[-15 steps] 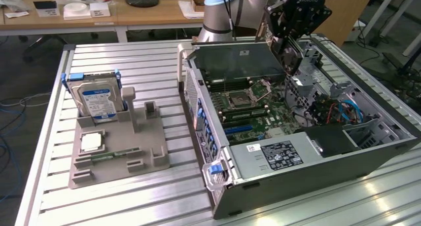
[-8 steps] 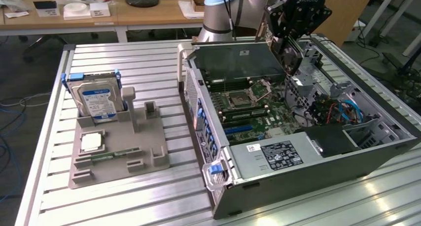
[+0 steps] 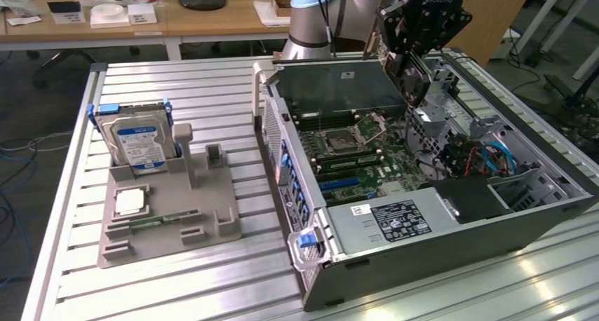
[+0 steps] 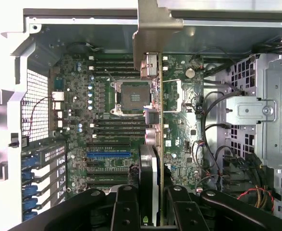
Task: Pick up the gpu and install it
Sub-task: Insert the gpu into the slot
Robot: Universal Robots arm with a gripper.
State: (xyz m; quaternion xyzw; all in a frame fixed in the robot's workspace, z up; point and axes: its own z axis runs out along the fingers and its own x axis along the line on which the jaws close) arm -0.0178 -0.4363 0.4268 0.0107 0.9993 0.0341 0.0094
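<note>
- Leftmost in the exterior view, the holder (image 3: 168, 226) on the slatted surface (image 3: 187, 83) carries a hard drive (image 3: 140, 142) upright in its rear slot, a cpu (image 3: 130, 202) flat in a pocket, and a memory stick (image 3: 165, 221) lying in a groove just beside it. Several of its other slots stand bare.
- At the middle, the case (image 3: 309, 216) lies on its side with the panel off. Inside it are the board (image 3: 351, 149), an open socket (image 4: 133, 95), a blue slot (image 4: 108, 155) and a power supply (image 3: 398, 221) at the near corner. Cables (image 3: 487, 160) and a drive cage (image 4: 256, 110) sit toward the exterior view's right.
- Over the far right part of the case, my jaws are pinching the gpu (image 4: 149, 163) on both faces at one end. It hangs on edge above the board, apart from it, with its metal bracket (image 4: 153, 33) at the end away from me.
- Seen from my wrist, the card runs crosswise to the blue slot, not along it.
- As I judge it, the pickup is done and the card is over the open case. Seating is what remains, since no slot holds it yet.
</note>
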